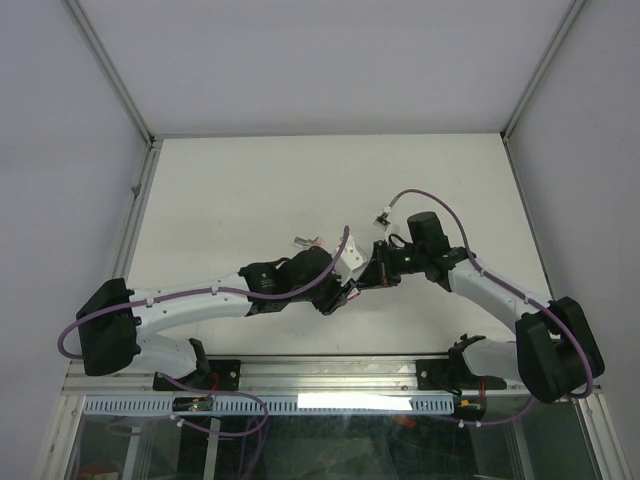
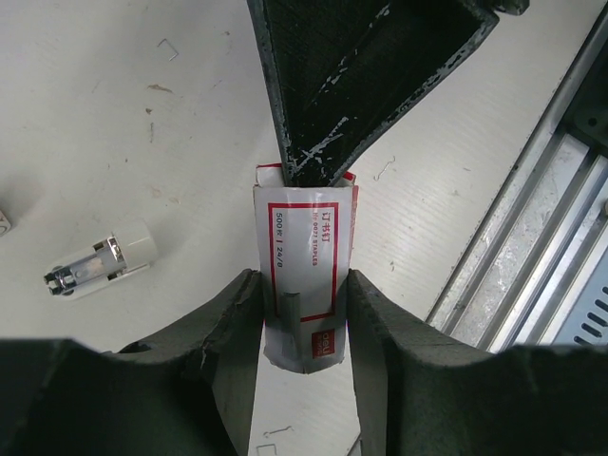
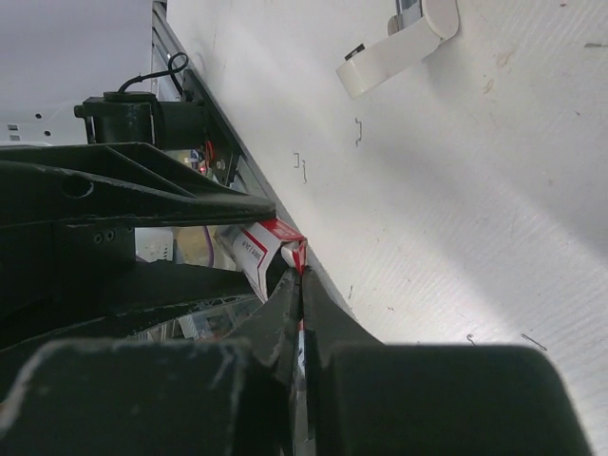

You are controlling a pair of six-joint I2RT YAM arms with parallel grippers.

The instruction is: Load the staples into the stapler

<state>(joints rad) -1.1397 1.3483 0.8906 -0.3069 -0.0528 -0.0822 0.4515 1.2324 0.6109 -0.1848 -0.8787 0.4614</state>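
bench (image 1: 250,190): white, carrying everything. Both arms meet over its middle, toward the near edge.

left gripper (image 2: 304,285): jaws clenched on the two long sides of the red-and-white box, holding it clear of the bench with its open end toward the other arm. Best to hold level and squeeze no harder, since crushed cardboard would probably trap what is inside.

right gripper (image 3: 301,275): jaws pressed fully together, tips at the mouth of the box beside a red flap. Cannot tell whether anything thin is caught between them. To draw a strip out, judged best to part the jaws a little, enter straight along the box, pinch by the flat sides and pull in line with the opening.

red-and-white box (image 2: 309,237): small cardboard staple box, upright in the left wrist view, top end torn open, bottom end between the left pads.

stapler (image 2: 100,266): pale mini stapler lying on its side on the bench, well apart from the box and touched by neither arm. Looks to need steadying and opening before anything goes in.

staples (image 2: 288,321): probably the short grey strip lying against the lower face of the box between the left pads, though not sure. Fragile, so grip lightly to avoid snapping it.

loose single staples (image 2: 168,47): a few scattered on the bench. Not worth chasing.
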